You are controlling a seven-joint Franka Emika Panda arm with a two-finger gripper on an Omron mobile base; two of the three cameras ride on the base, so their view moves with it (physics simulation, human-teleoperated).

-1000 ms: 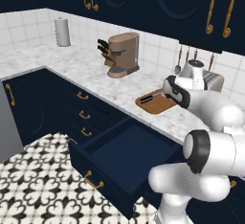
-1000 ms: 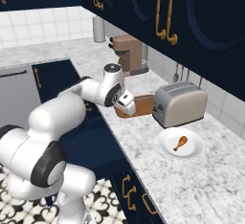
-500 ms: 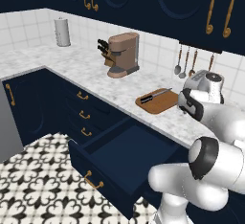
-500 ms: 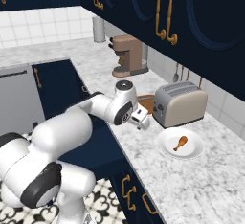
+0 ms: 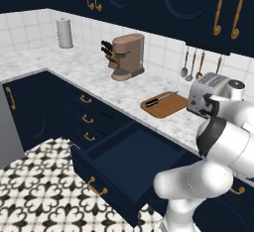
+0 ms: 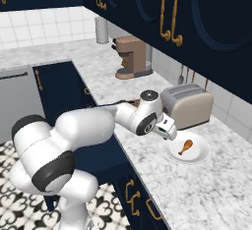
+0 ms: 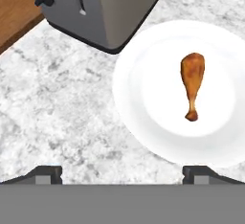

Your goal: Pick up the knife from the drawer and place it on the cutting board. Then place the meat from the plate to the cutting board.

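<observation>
Knife (image 5: 162, 97) lies on the cutting board (image 5: 165, 105), so by the look of it we're into the second half — the meat. The pincer (image 6: 170, 130) hangs spread wide and empty above the marble surface (image 7: 62, 108), at the near rim of the plate (image 7: 143, 117). The drumstick (image 7: 192, 83) lies on that plate beside the toaster (image 6: 189, 105), bone end toward the camera. Next it needs centring over the meat, then descending. The left base view gives the open drawer (image 5: 124, 169) and knife; the hand view gives the drumstick's exact lie.
</observation>
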